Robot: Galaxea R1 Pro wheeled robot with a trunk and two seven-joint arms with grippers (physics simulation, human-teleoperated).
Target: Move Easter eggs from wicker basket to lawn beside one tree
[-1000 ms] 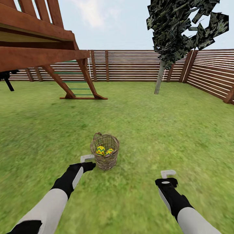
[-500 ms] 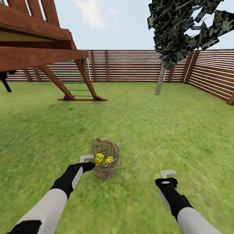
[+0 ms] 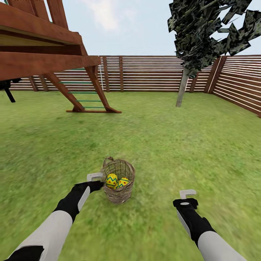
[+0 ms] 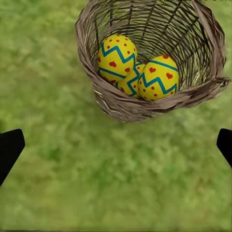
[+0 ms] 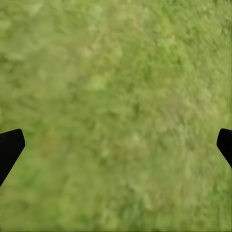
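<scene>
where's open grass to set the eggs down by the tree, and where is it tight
Open lawn runs from the wicker basket to the tree; grass around its trunk looks bare, bordered by the fence behind. Grass under the right pincer is free too. Tight spots: inside the basket, where the eggs crowd together, and its side by the left pincer.

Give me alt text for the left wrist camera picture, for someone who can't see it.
A wicker basket stands on the lawn, holding three Easter eggs, yellow with blue zigzags and red dots, packed close together. The two dark fingertips of the open left gripper show at the picture's edges, with grass between them, short of the basket.
</scene>
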